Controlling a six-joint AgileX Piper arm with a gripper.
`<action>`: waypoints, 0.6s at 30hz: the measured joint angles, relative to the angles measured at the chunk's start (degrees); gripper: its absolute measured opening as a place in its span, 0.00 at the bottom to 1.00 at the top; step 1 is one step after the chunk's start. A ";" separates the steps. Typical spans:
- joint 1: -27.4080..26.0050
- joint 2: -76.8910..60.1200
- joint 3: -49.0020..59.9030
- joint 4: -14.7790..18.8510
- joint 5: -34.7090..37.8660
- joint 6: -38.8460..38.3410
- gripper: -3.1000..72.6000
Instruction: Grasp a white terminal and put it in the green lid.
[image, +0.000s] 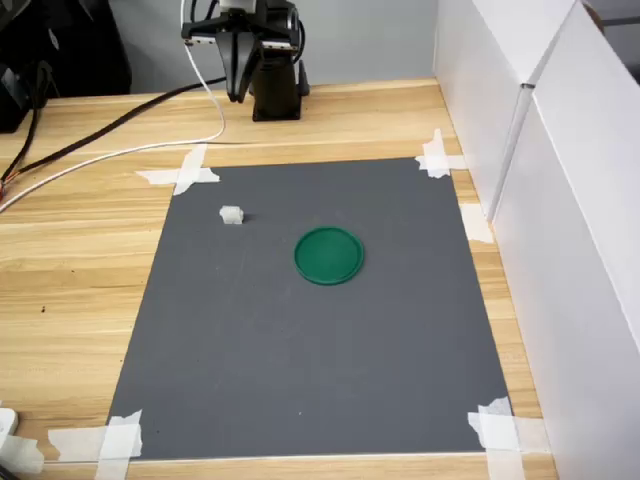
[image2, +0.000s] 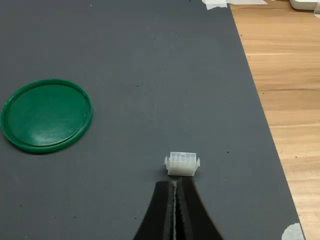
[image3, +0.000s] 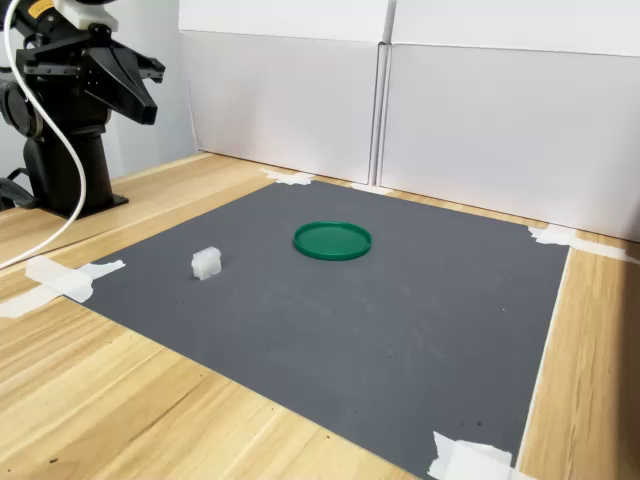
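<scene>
The white terminal (image: 232, 215) (image3: 206, 263) is a tiny translucent block lying on the grey mat near the corner closest to the arm. In the wrist view the terminal (image2: 182, 163) sits just beyond the black fingertips. The green lid (image: 329, 255) (image2: 46, 114) (image3: 332, 240) lies flat near the mat's middle, with nothing in it, to the right of the terminal in both exterior views. My gripper (image: 238, 92) (image2: 175, 186) (image3: 148, 108) hangs high above the table by the arm's base, well away from both things. Its fingers are pressed together and hold nothing.
The grey mat (image: 300, 350) is taped at its corners to a wooden table (image: 70, 280). White panels (image: 560, 220) wall the first exterior view's right side. Black and white cables (image: 120, 140) run over the wood beside the arm's base (image: 277, 95).
</scene>
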 joint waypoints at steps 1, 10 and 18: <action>0.00 0.00 0.00 0.00 0.00 0.00 0.02; 0.00 0.00 0.00 0.00 0.00 0.00 0.02; 0.00 0.05 0.00 0.00 -0.39 0.00 0.02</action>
